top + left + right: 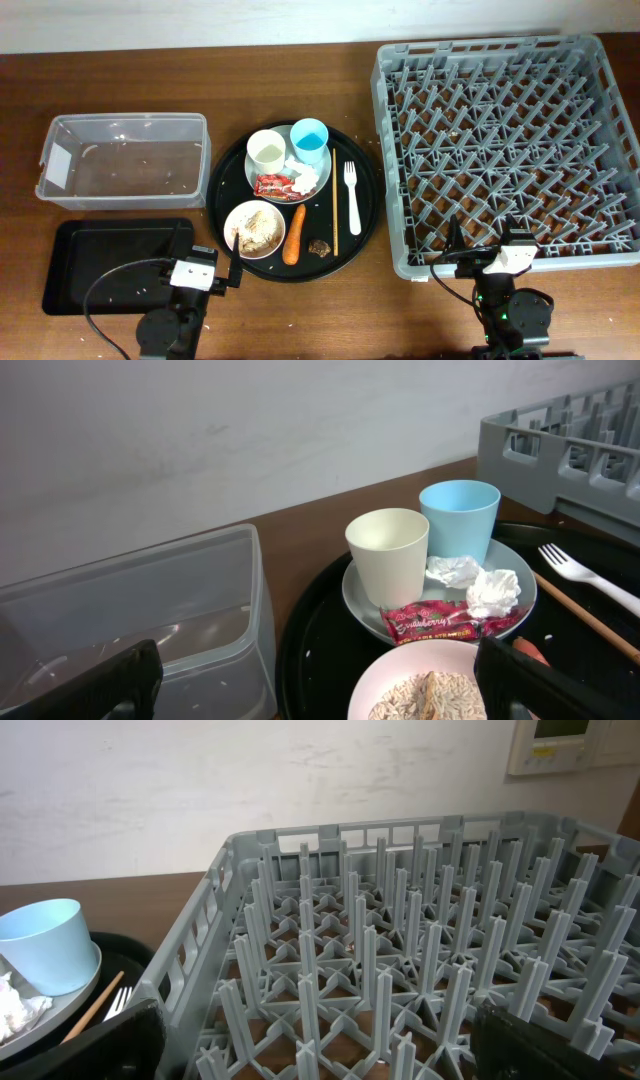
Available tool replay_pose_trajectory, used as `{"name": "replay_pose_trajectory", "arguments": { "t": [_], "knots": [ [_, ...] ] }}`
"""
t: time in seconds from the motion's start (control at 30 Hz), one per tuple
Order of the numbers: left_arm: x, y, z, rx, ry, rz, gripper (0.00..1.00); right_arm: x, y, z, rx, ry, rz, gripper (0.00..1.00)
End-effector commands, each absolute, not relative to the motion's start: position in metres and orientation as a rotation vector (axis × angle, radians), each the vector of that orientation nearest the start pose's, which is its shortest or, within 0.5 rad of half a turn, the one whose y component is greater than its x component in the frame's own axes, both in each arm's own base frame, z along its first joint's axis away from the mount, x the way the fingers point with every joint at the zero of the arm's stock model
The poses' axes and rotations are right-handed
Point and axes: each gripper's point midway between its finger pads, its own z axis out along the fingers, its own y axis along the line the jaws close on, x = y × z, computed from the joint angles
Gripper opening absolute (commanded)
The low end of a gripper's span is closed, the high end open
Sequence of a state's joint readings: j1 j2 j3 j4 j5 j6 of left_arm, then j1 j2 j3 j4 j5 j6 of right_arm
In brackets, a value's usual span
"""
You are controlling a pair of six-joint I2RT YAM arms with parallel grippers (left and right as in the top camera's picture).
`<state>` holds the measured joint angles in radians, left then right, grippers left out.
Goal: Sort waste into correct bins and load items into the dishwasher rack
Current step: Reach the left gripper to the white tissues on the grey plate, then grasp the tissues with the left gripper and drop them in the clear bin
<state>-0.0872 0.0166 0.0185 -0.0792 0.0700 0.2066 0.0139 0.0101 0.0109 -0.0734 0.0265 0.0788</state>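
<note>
A round black tray holds a pale plate with a cream cup, a light blue cup, white tissue and a red wrapper. Beside them lie a white bowl of rice scraps, a carrot, a brown lump, a wooden stick and a white fork. My left gripper is open and empty, just before the bowl. My right gripper is open and empty at the grey rack's front edge.
A clear plastic tub stands at the left, with a shallow black rectangular tray in front of it. In the left wrist view the tub is at the left. The rack fills the right wrist view.
</note>
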Motion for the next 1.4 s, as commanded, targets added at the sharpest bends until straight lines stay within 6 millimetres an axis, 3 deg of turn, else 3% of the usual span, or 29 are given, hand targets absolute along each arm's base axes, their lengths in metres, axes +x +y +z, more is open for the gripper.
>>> {"name": "replay_pose_trajectory", "arguments": {
  "t": [0.0,0.2,0.27,0.33,0.43,0.5,0.53,0.6,0.67,0.8,0.83,0.87,0.9,0.97,1.0,1.03,1.07,1.23,1.27,1.3,1.37],
  "knots": [
    [0.244,-0.03,0.158,0.292,1.62,0.061,0.99,0.246,-0.002,0.155,0.081,1.649,0.047,0.99],
    [0.243,-0.041,0.165,0.322,1.585,-0.011,0.99,0.246,-0.002,0.155,0.081,1.649,0.047,0.99],
    [0.233,-0.064,0.181,0.358,1.561,-0.184,0.99,0.246,-0.002,0.155,0.081,1.649,0.047,0.98],
    [0.219,-0.064,0.217,0.319,1.577,-0.237,0.99,0.246,-0.002,0.155,0.081,1.649,0.047,0.99],
    [0.2,-0.062,0.295,0.317,1.58,-0.236,0.99,0.246,-0.002,0.155,0.081,1.649,0.047,0.99],
    [0.207,-0.068,0.353,0.338,1.656,-0.27,0.99,0.246,-0.002,0.155,0.081,1.649,0.047,0.99],
    [0.217,-0.072,0.372,0.353,1.76,-0.308,0.99,0.246,-0.002,0.155,0.081,1.649,0.047,0.99],
    [0.234,-0.081,0.379,0.358,2.102,-0.407,0.99,0.246,-0.002,0.155,0.081,1.649,0.047,0.99],
    [0.265,-0.09,0.372,0.36,2.279,-0.484,0.99,0.246,-0.002,0.155,0.081,1.649,0.047,0.99],
    [0.324,-0.107,0.327,0.36,2.417,-0.614,0.99,0.246,-0.002,0.155,0.081,1.649,0.047,0.99],
    [0.332,-0.114,0.314,0.317,2.471,-0.685,0.89,0.246,-0.002,0.155,0.081,1.649,0.047,0.99],
    [0.34,-0.117,0.284,0.24,2.595,-0.641,0.58,0.246,-0.002,0.155,0.081,1.649,0.047,0.99],
    [0.346,-0.118,0.258,0.172,2.693,-0.514,0.49,0.246,-0.002,0.155,0.081,1.649,0.047,0.99],
    [0.352,-0.129,0.223,0.124,2.79,-0.285,0.48,0.246,-0.002,0.155,0.081,1.649,0.047,0.99],
    [0.352,-0.133,0.211,0.126,2.817,-0.216,0.36,0.246,-0.002,0.155,0.081,1.649,0.047,0.99],
    [0.35,-0.147,0.192,0.181,2.861,-0.184,0.1,0.246,-0.002,0.155,0.081,1.649,0.047,0.99],
    [0.349,-0.157,0.179,0.213,2.894,-0.176,0.01,0.246,-0.002,0.155,0.081,1.649,0.047,0.99],
    [0.346,-0.191,0.143,0.277,2.964,-0.16,0.01,0.246,-0.002,0.155,0.081,1.649,0.047,0.99],
    [0.344,-0.199,0.137,0.296,2.971,-0.158,0.11,0.246,-0.002,0.155,0.081,1.649,0.047,0.99],
    [0.342,-0.201,0.128,0.264,2.996,-0.15,0.33,0.246,-0.002,0.155,0.081,1.649,0.047,0.99],
    [0.344,-0.202,0.106,0.26,3.002,-0.147,0.34,0.246,-0.002,0.155,0.081,1.649,0.047,0.99]
  ]
}}
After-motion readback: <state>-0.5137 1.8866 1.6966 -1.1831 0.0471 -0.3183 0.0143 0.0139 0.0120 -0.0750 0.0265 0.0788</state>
